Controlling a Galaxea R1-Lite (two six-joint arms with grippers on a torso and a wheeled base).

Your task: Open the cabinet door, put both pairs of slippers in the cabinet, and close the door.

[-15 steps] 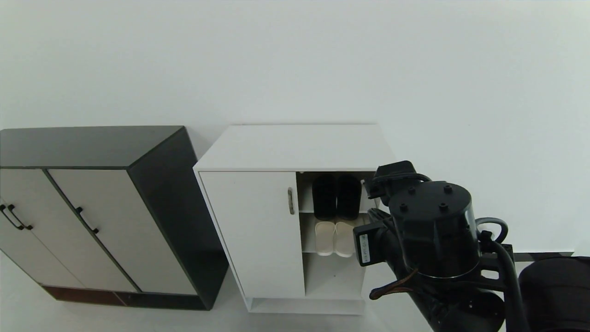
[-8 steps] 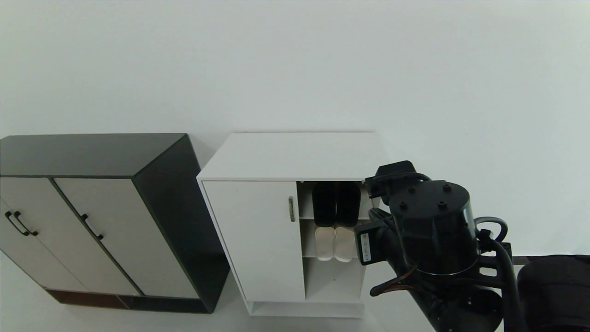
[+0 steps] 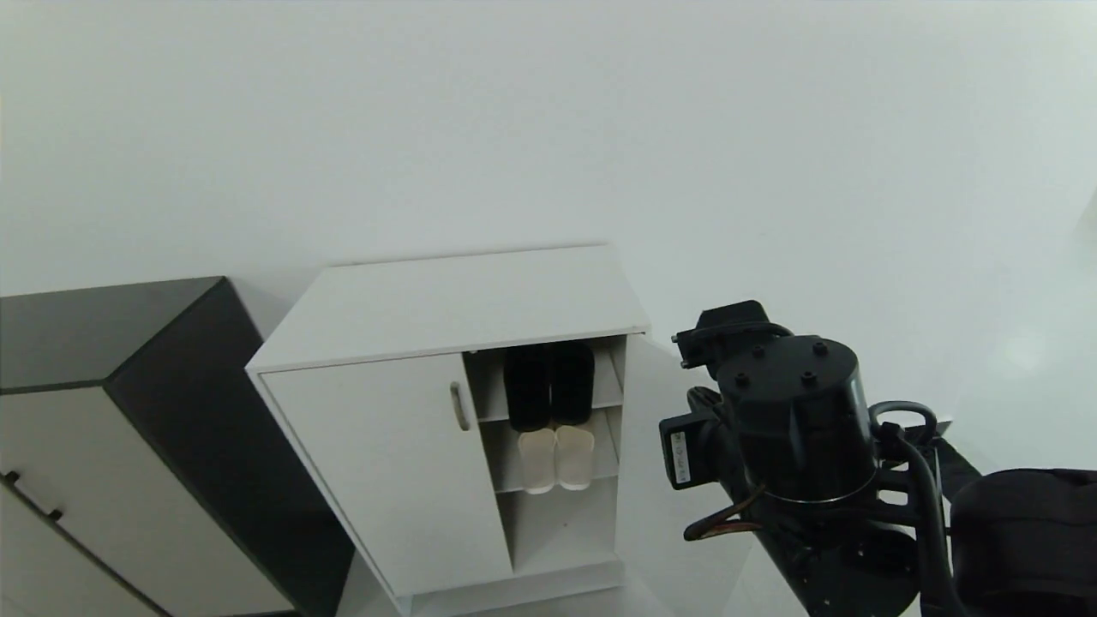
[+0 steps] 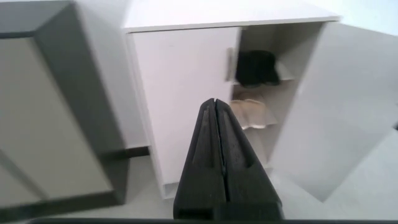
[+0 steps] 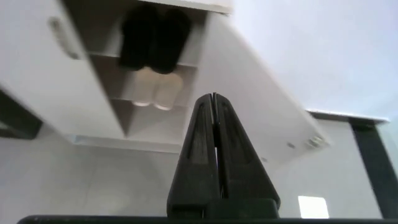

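At far left stands a dark cabinet [image 3: 120, 377], no part of my job. Beside it is the white cabinet [image 3: 454, 296]. Its left door [image 3: 386, 480] is shut flat. Right of that the shelves show: black slippers [image 3: 548, 386] on the top shelf and pale slippers [image 3: 555, 458] on the one below. Each pair lies side by side with heels toward me, near the shelf fronts. I judge they sit deep enough for the door to pass, though the pale heels look close.

The right door [image 3: 647, 463] stands swung wide to the right, so closing it is what remains.

My left tool [image 4: 215, 109] is pressed closed on nothing, well back from the cabinet. My right tool [image 5: 213, 106] is also closed and empty, low and near the open door. Closed fingers make a blunt pusher, which suits that door.
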